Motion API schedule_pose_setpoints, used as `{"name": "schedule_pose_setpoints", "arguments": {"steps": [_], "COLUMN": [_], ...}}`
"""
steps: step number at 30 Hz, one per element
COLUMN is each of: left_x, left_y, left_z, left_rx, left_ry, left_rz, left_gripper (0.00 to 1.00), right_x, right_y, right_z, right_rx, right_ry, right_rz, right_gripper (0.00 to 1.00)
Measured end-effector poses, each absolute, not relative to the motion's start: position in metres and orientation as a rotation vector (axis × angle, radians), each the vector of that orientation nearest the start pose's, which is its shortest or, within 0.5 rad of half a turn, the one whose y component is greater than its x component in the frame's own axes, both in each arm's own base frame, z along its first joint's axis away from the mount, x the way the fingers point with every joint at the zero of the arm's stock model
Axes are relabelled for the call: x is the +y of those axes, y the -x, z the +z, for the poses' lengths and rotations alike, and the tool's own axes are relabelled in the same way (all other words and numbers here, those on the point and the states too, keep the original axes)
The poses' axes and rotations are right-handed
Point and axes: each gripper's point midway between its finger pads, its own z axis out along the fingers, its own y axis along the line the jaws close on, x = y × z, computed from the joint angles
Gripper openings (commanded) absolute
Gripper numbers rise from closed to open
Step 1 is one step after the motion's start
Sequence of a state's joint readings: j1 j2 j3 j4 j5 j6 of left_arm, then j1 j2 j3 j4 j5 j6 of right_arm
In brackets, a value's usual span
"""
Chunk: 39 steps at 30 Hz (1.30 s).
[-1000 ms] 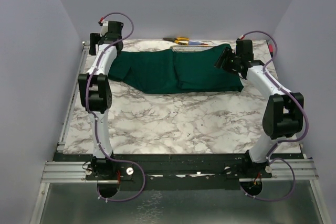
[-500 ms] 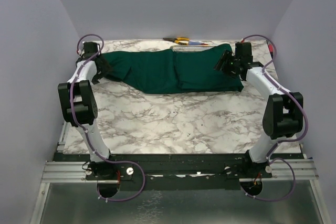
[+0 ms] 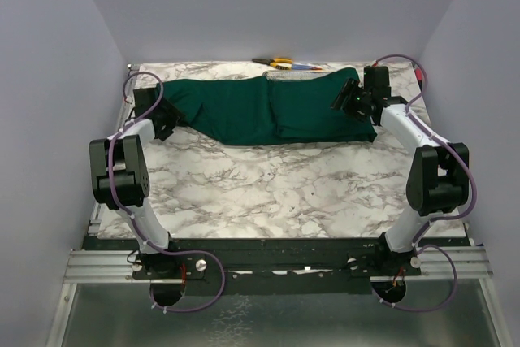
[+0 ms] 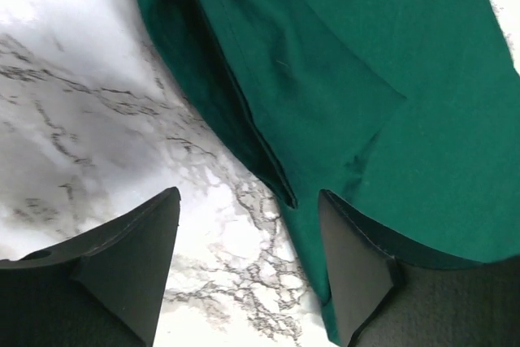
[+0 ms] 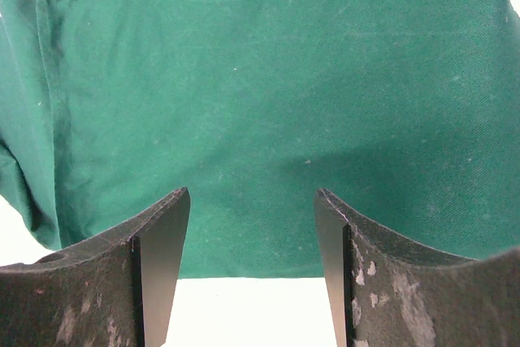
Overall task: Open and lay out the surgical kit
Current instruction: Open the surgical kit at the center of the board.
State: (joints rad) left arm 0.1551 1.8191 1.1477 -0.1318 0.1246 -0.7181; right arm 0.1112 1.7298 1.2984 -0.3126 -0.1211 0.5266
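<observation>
While left tool (image 4: 248, 197) and right tool (image 5: 252, 193) gape apart, the green wrap (image 3: 268, 111) runs left-to-right

1. The left arm (image 3: 122, 172) is made of slim white link shells joined by bulky black joint housings
2. The right arm (image 3: 402, 123) is built the same way, white tubes between black motor blocks
3. A thin purple cable (image 3: 396, 57) runs along each arm, looping free near the wrist and curling round the foot
4. A small red connector (image 3: 420, 75) shows by the right wrist
5. The bases (image 3: 162, 266) are black, fixed to a dark rail (image 3: 276, 253)
6. The left jaws are two matte black wedge-shaped fingers (image 4: 130, 274) with tapered tips
7. The right jaws have the same black fingers (image 5: 158, 274), scuffed with pale grey flecks
</observation>
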Motion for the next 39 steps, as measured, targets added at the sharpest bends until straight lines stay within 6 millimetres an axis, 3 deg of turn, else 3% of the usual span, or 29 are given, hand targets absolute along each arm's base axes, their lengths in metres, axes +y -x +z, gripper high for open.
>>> {"name": "schedule_pose_setpoints", "arguments": {"steps": [5, 9, 14, 18, 24, 28, 33, 39], "left_x": [0.011, 0.007, 0.005, 0.004, 0.003, 0.005, 0.025, 0.083], "left_y": [-0.471, -0.487, -0.494, -0.491, -0.490, -0.492, -0.497, -0.503], "left_z": [0.069, 0.079, 0.072, 0.063, 0.058, 0.056, 0.074, 0.111], "left_rx": [2.143, 2.069, 2.038, 2.051, 2.059, 2.097, 2.165, 2.209], "left_ry": [0.959, 0.958, 1.003, 1.043, 1.074, 1.072, 1.010, 0.879], "left_rz": [-0.533, -0.603, -0.647, -0.656, -0.664, -0.642, -0.517, -0.155], "left_gripper": [0.66, 0.54, 0.47, 0.34, 0.02, 0.00, 0.00, 0.00], "right_x": [0.094, 0.094, 0.093, 0.093, 0.093, 0.092, 0.092, 0.091], "right_y": [-0.458, -0.457, -0.455, -0.453, -0.453, -0.453, -0.453, -0.451], "right_z": [0.133, 0.133, 0.132, 0.132, 0.137, 0.140, 0.142, 0.140], "right_rx": [2.317, 2.321, 2.331, 2.335, 2.324, 2.317, 2.314, 2.323], "right_ry": [-0.420, -0.418, -0.418, -0.414, -0.412, -0.412, -0.411, -0.403], "right_rz": [0.461, 0.460, 0.456, 0.452, 0.454, 0.455, 0.456, 0.450], "right_gripper": [0.66, 0.66, 0.66, 0.66, 0.66, 0.66, 0.66, 0.66]}}
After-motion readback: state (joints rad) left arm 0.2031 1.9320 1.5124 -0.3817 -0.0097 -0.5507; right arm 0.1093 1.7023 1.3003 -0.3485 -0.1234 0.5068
